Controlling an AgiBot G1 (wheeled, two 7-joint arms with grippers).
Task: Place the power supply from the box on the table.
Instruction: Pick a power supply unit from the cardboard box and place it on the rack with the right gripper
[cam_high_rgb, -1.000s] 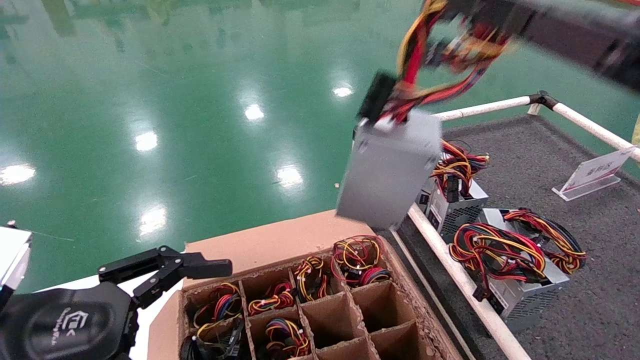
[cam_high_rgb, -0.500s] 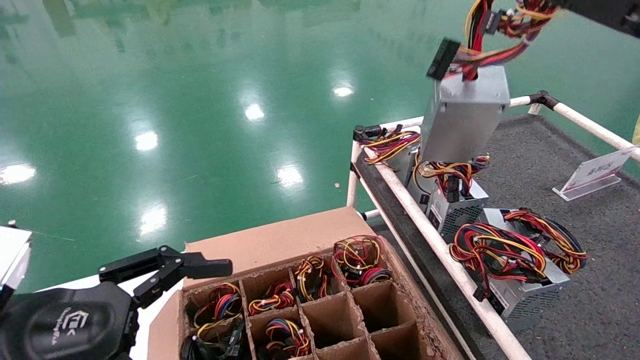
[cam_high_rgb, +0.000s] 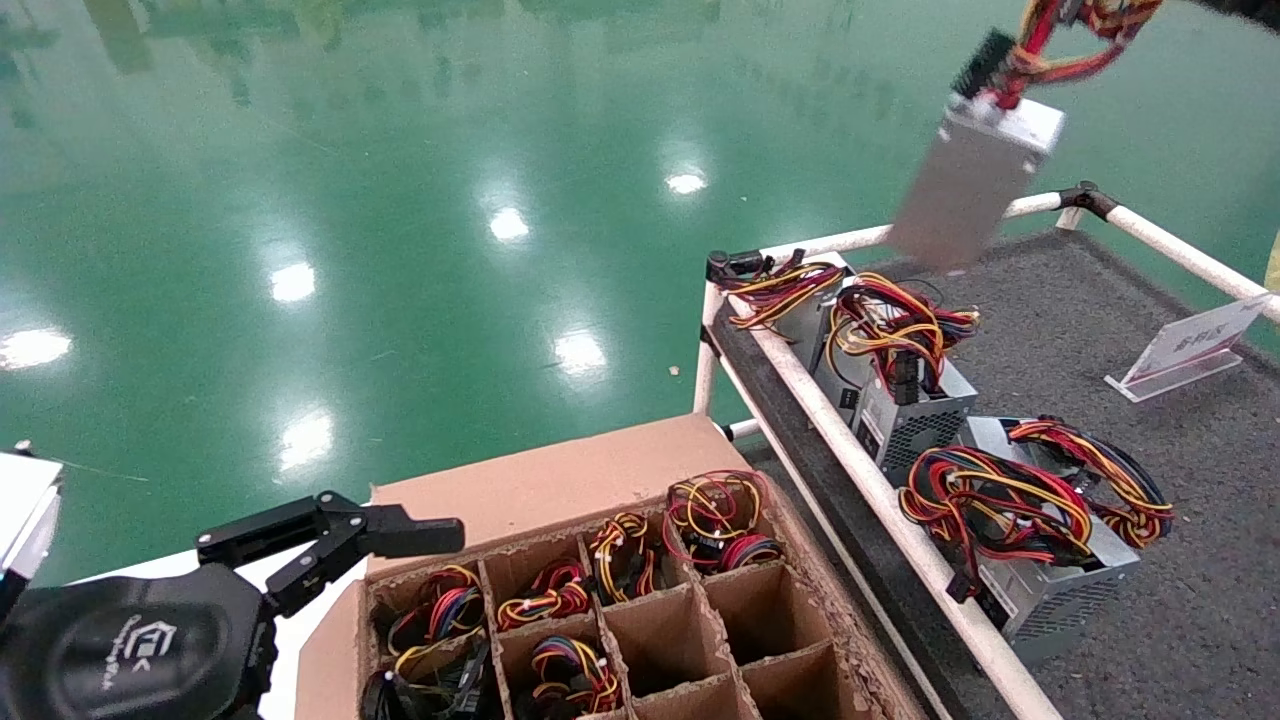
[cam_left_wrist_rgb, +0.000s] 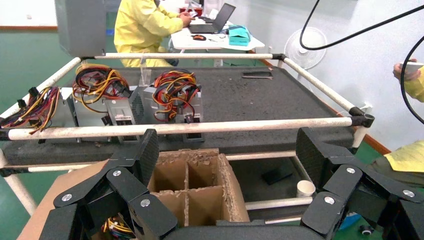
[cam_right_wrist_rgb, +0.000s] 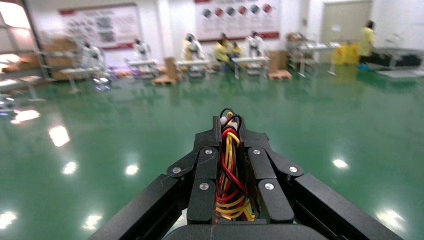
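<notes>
A silver-grey power supply hangs tilted in the air over the far rail of the table. It dangles from its bundle of red, yellow and black wires. My right gripper is shut on those wires; in the head view it lies above the picture's top right edge. The brown box stands at the lower middle, with wire coils in its far and left cells and bare cells at the near right. My left gripper is parked open and empty beside the box's far left corner.
At least four other power supplies lie along the table's left side behind the white rail. A clear sign holder stands at the table's right. A paper cup sits under the table. Green floor lies beyond.
The hanging power supply has swung right and farther away, from above the box's far corner to above the table's far rail. The left arm has not moved.
</notes>
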